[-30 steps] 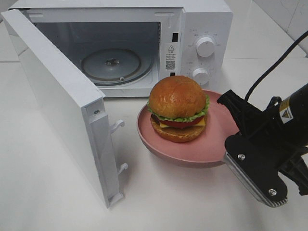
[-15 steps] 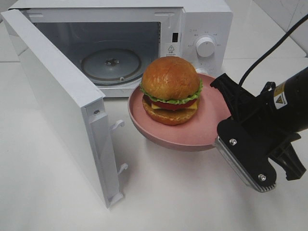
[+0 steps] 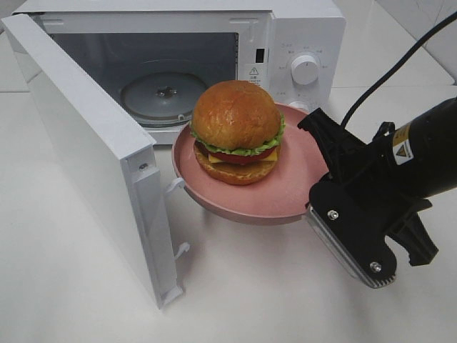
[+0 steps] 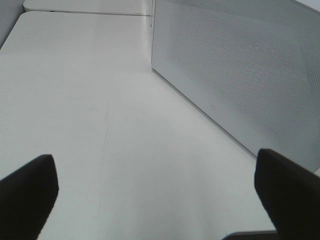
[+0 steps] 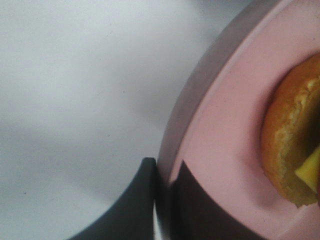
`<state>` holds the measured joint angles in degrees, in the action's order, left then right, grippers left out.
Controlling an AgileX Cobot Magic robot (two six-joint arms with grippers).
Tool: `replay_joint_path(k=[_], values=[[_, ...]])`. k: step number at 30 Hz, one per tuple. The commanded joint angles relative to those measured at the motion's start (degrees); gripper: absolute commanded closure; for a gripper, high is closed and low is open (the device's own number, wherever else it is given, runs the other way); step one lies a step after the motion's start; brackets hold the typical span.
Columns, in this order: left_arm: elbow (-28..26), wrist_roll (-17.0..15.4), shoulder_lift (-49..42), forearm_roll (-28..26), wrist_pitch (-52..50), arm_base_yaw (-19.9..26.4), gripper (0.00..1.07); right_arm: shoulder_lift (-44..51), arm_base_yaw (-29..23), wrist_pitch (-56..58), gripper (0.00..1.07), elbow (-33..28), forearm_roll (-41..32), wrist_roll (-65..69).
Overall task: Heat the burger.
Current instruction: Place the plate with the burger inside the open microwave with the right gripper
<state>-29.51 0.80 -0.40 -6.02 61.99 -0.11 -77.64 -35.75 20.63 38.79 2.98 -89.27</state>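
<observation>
1 burger (image 3: 235, 127), 1 pink plate (image 3: 285, 194), 1 microwave (image 3: 314, 36), 1 glass turntable (image 3: 164, 96), 2 tools: left tool (image 4: 157, 195), right tool (image 5: 165, 172).

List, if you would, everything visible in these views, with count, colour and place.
burger: one, golden-brown bun, green, red, yellow layers; on the plate.
plate: one, pink; held above the table before the microwave's opening.
microwave: one, white; at the back, door swung open.
turntable: one, clear glass; inside the microwave.
knob: one fully seen, white; control panel.
table: one, white; beneath everything.
right pincer: one, black; shut on the plate rim.
left pincer: one, dark; open, over the table.
</observation>
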Motion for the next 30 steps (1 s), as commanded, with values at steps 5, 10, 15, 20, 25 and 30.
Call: replay_joint_path(k=[5,10,15,20,25,30], values=[[0.00,-0.06,-1.15,-0.23,-0.69,-0.06,0.07,-6.82,-2.29,-4.47,1.07,6.19,0.11,1.03],[0.00,-0.06,-1.15,-0.23,-0.69,-0.06,0.07,-9.63,-3.32,-4.47,1.07,8.94,0.11,1.89],[0.00,-0.06,-1.15,-0.23,-0.69,-0.06,0.07,-12.89,-3.44,-4.24,1.07,12.20,0.06,2.18],[0.00,-0.06,-1.15,-0.23,-0.69,-0.06,0.07,-15.76,-3.44,-2.46,1.07,16.10,0.06,2.81],[0.00,-0.06,-1.15,-0.23,-0.69,-0.06,0.07,-18.62,-3.44,-0.52,1.07,20.17,0.06,2.81],[0.00,-0.06,-1.15,-0.23,-0.69,-0.06,0.07,-22.40,-3.44,4.07,1.07,25.95,0.06,2.69]])
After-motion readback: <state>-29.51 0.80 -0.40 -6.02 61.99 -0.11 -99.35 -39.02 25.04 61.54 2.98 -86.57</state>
